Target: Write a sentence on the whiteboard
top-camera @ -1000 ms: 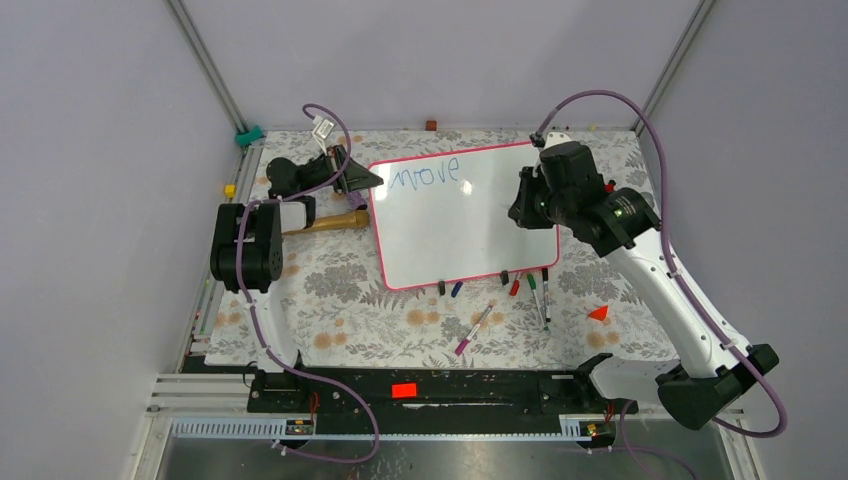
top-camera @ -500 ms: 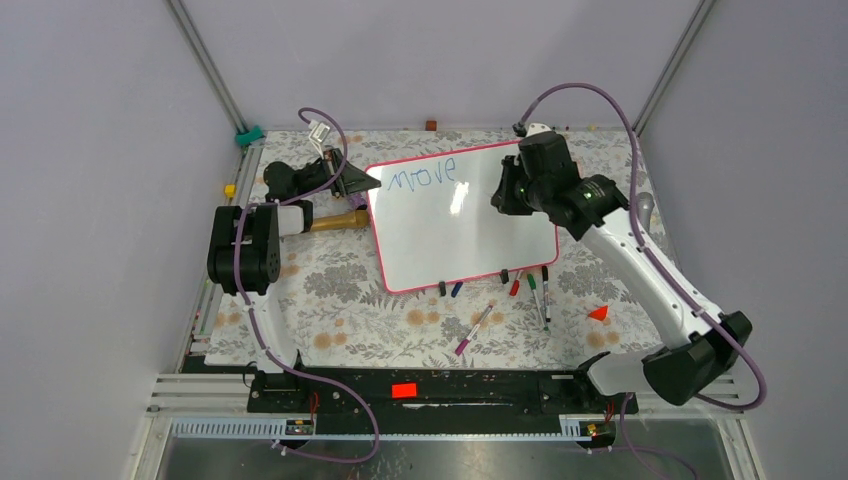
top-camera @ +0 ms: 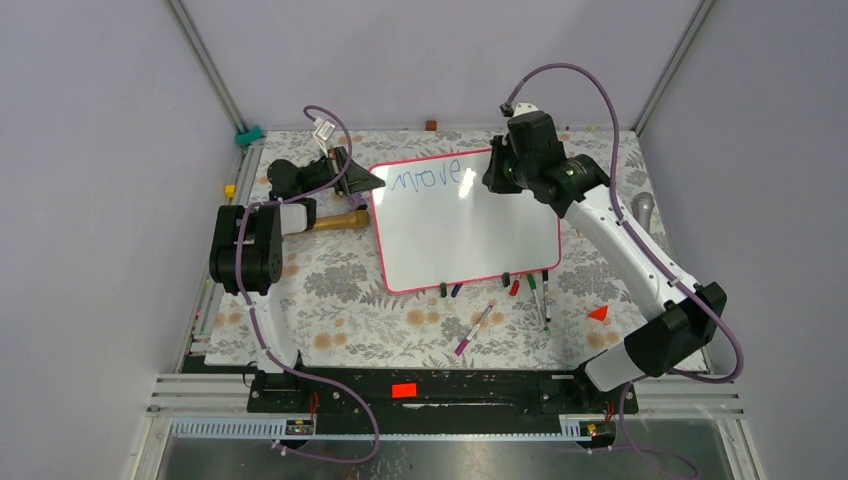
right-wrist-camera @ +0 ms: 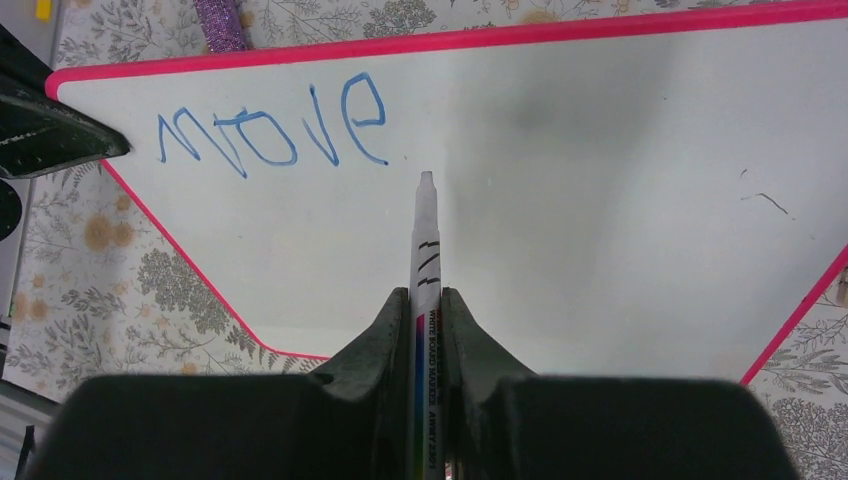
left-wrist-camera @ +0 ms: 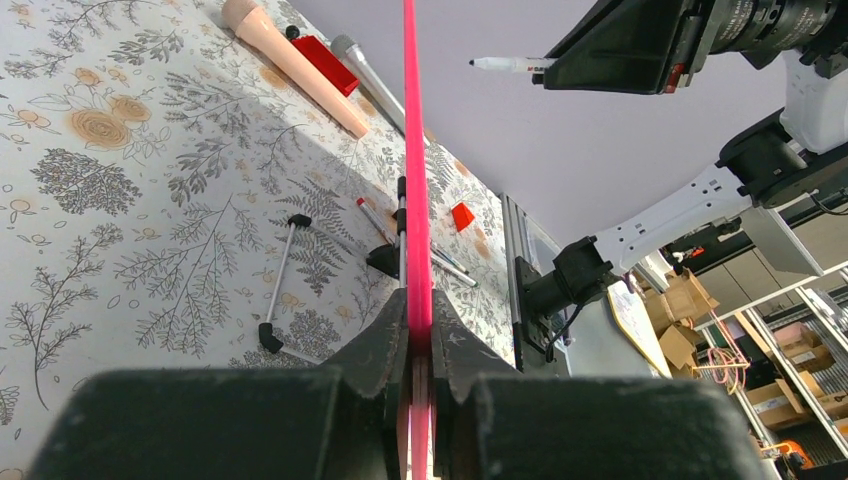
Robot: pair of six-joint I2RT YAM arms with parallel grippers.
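while the whiteboard (top-camera: 470,225) lies much where it was a second ago in the top view, tilted on the flowered table (top-camera: 330,290) with its near edge by the loose pens (top-camera: 535,290), the right gripper (top-camera: 497,170) has swung from the board's right middle up to its far edge and now hangs just right of the one blue word, "move", that makes up the sentence (top-camera: 425,178) so far. the left gripper (top-camera: 365,180) has not shifted from the board's far left corner. in the left wrist view its jaws are pressed together on the thin pink rim, holding the board steady, and the marker (left-wrist-camera: 510,64) shows beyond in the air, its tip apart from the board's edge line. in the right wrist view the jaws are clamped on the marker's barrel, the tip pointing at bare white just beside and below the final "e"; contact cannot be made out from here. judged from this, the first word is done and the pen is placed to start a second, so most of the writing remains.
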